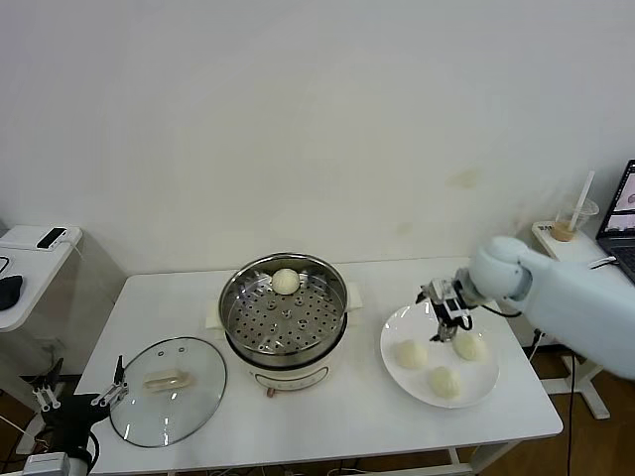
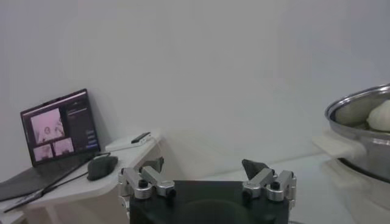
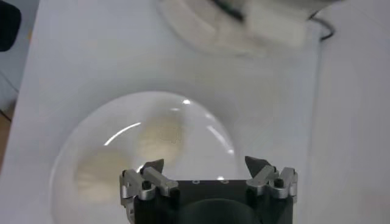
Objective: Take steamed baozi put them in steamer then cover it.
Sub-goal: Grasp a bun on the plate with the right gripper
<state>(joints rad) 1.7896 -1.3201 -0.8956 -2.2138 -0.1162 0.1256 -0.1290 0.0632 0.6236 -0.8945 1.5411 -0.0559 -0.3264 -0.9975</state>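
Note:
The steamer (image 1: 283,315) stands mid-table on its white cooker base, and one steamed baozi (image 1: 286,281) lies at the back of it. Three more baozi (image 1: 411,353) (image 1: 469,345) (image 1: 444,381) rest on a white plate (image 1: 399,327) to the right. My right gripper (image 1: 448,315) hangs open just above the plate's far side, holding nothing. The right wrist view shows this gripper (image 3: 204,163) over the plate (image 3: 201,122) with blurred baozi (image 3: 159,137) beside it. The cover (image 1: 169,389) lies flat on the table, left of the steamer. My left gripper (image 1: 79,395) waits open off the table's front left corner.
A side table at the left holds a phone (image 1: 50,238) and a mouse (image 1: 8,291). A cup with a straw (image 1: 573,220) and a laptop (image 1: 625,206) sit at the far right. The left wrist view shows the steamer's rim (image 2: 359,109) and a laptop (image 2: 55,131).

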